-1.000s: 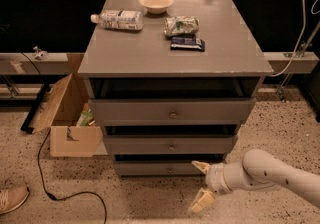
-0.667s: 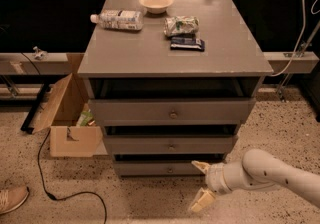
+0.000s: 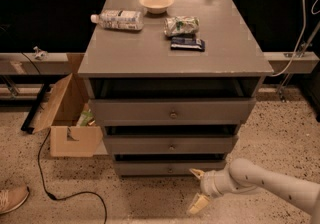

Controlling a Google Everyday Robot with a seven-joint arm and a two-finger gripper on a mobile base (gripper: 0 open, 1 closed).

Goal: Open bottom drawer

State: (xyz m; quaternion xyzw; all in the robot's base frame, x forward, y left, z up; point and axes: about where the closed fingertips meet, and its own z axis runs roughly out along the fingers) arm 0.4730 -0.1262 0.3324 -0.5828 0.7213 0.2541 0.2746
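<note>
The gripper (image 3: 197,188) hovers low before the grey cabinet (image 3: 150,55), right of centre, its two fingers spread wide and holding nothing, the upper fingertip seemingly just short of the bottom drawer (image 3: 145,168), lowest of three at the floor.

Gripper (image 3: 196,188), pale fingers spread apart, hangs low, in front of the right part of the plain grey bottom drawer (image 3: 145,169). Its white arm (image 3: 280,188) is cut off at the right and bottom edges of the view. Drawer's round metal knob (image 3: 170,170): too small for detail. Gaps above all three drawer fronts lost in shadow. Clear plastic bottle (image 3: 117,19) near the back left corner: label unreadable. Brown cardboard box (image 3: 65,118) partly hidden under the front left corner. Tan shoe (image 3: 11,199) cut by the view's left edge.
</note>
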